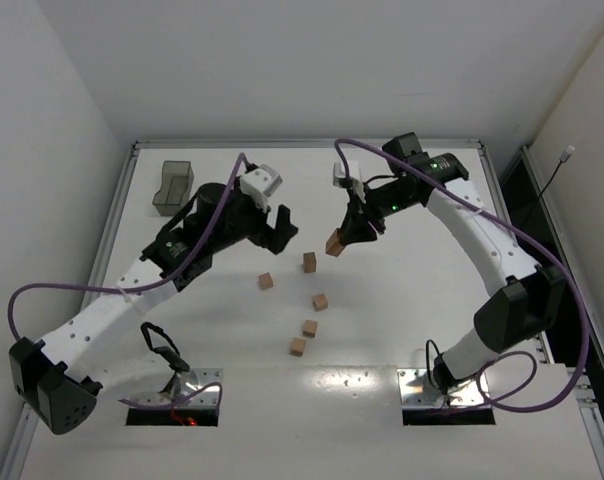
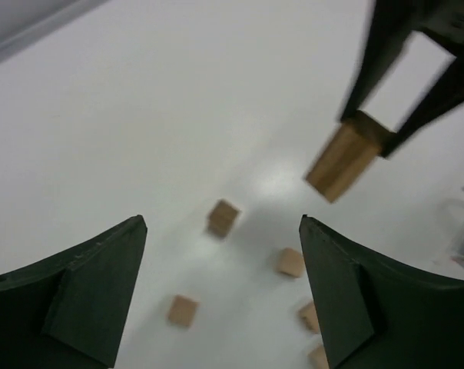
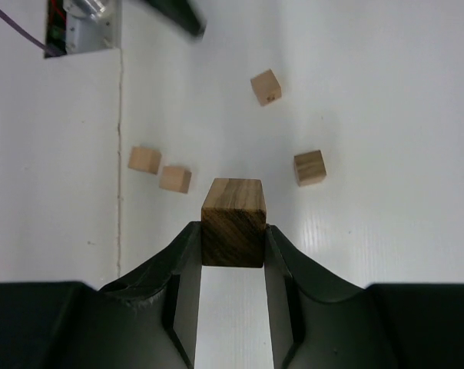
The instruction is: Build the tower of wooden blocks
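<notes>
My right gripper point(image 3: 232, 228) is shut on one wood block point(image 3: 232, 221), held above the table; from above this block point(image 1: 334, 245) hangs under the right gripper point(image 1: 346, 236). Several loose wood blocks lie singly on the table: point(image 1: 309, 262), point(image 1: 266, 281), point(image 1: 320, 301), point(image 1: 310, 327), point(image 1: 298, 346). My left gripper point(image 1: 280, 228) is open and empty, just left of the held block point(image 2: 343, 160), with loose blocks point(image 2: 183, 310) point(image 2: 291, 262) seen below its open jaws. No tower is in view.
A grey translucent tray point(image 1: 171, 186) stands at the back left of the white table point(image 1: 212, 330). Raised rails run along the table's edges. Purple cables trail from both arms near their bases.
</notes>
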You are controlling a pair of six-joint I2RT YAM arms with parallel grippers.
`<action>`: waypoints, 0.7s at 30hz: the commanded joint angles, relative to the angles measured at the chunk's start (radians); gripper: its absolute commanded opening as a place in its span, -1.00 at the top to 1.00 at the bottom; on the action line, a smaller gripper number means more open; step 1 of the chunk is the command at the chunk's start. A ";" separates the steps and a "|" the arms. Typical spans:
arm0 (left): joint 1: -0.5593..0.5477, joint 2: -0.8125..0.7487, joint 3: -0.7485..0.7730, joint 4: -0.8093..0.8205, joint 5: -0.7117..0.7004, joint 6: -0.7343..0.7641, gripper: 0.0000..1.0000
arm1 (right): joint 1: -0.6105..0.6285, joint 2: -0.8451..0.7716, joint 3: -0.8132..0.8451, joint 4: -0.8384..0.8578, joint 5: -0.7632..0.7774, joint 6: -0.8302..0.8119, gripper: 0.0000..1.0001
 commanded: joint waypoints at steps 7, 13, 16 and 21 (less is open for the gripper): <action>0.242 0.012 0.090 -0.285 -0.260 0.070 -0.76 | 0.094 0.043 0.055 0.077 0.167 0.041 1.00; 0.372 0.031 0.024 -0.285 -0.298 0.021 -0.78 | 0.158 0.146 0.134 0.029 0.184 -0.009 1.00; 0.449 0.050 0.015 -0.285 -0.237 -0.019 -0.78 | 0.181 0.167 0.153 0.020 0.196 -0.036 1.00; 0.570 0.109 0.076 -0.322 -0.096 -0.042 -0.81 | 0.201 0.227 0.202 -0.052 0.238 -0.103 1.00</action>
